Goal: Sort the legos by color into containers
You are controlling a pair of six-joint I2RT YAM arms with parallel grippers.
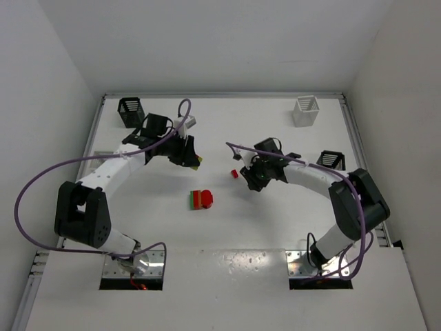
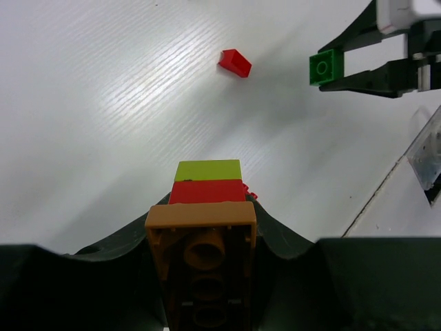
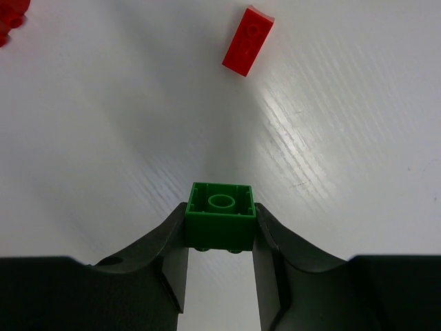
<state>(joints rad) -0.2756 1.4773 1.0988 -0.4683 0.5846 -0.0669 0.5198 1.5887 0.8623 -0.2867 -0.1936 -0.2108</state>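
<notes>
Table (image 3: 331,124): white, I see fine grain and a soft sheen.
Brick (image 3: 220,215): smooth, glossy plastic.
Fingers (image 3: 155,265): matt black plastic.

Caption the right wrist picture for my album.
Two black fingers pinch a small green square plastic brick over the white table, a red oblong brick lying beyond.

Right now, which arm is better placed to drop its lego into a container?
Right, probably: the right gripper pinches one green brick, with a black basket beside that arm; the left gripper holds an unsplit multicolour stack.
</notes>
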